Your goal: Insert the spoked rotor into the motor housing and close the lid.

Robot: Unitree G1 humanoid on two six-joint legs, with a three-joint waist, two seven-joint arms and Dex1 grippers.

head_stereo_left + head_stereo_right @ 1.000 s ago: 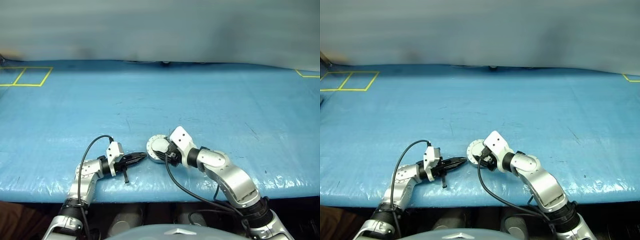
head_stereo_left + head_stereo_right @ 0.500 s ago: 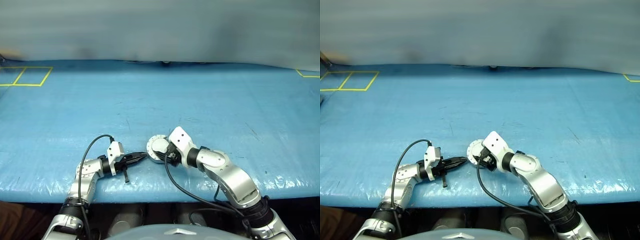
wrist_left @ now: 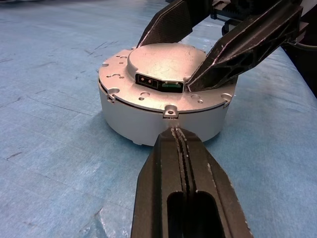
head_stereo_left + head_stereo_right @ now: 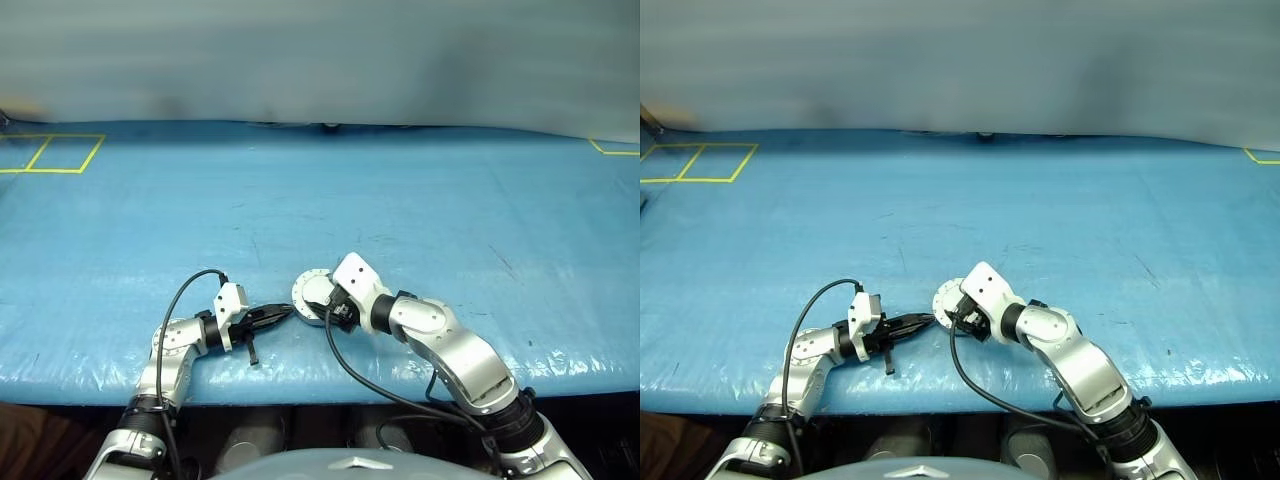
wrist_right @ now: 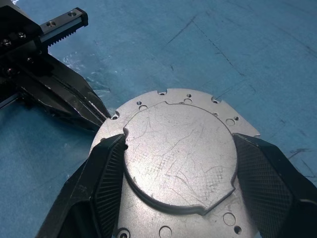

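Housing: the motor housing sits on the blue table cover, near its front edge, between the two grippers; a round silver-grey body.
Lid: the lid lies flat on top of the housing, closed, plain grey outer face up, with small holes round its rim.
Right gripper: the right gripper reaches over the top, fingers spread wide, one on each side of the lid's raised centre disc, touching its edges.
Left gripper: the left gripper lies level, fingers pressed together with nothing between them, tip at the housing's side, just under the lid's rim.
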